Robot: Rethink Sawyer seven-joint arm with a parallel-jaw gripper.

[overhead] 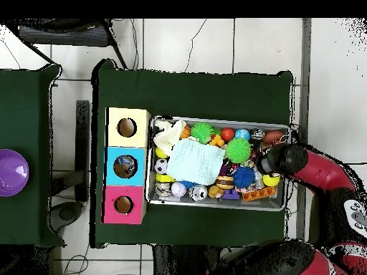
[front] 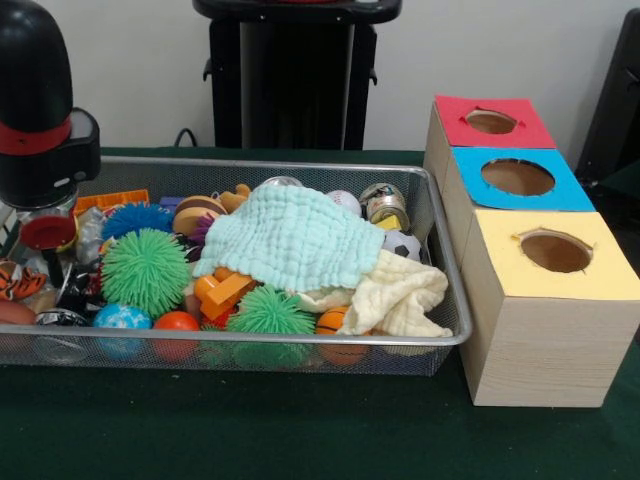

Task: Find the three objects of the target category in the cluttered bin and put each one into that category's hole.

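A wire mesh bin (front: 445,260) holds a jumble of toys. A mint green cloth (front: 290,235) lies over the middle and a cream cloth (front: 405,295) is bunched at the right end. Around them are green spiky balls (front: 145,268), a blue spiky ball (front: 135,218), orange blocks (front: 225,293), a small soccer ball (front: 402,244) and a glass jar (front: 385,205). My gripper (front: 42,215) reaches down into the bin's left end under the black and red wrist. From above, the gripper (overhead: 278,159) sits over the bin's right end (overhead: 287,143). What is beneath it is hidden.
Three wooden boxes stand in a row beside the bin, each with a round hole: red top (front: 492,122), blue top (front: 518,178), yellow top (front: 556,252). Something dark shows inside the blue hole (overhead: 125,166). A purple bowl (overhead: 11,172) sits on a separate table.
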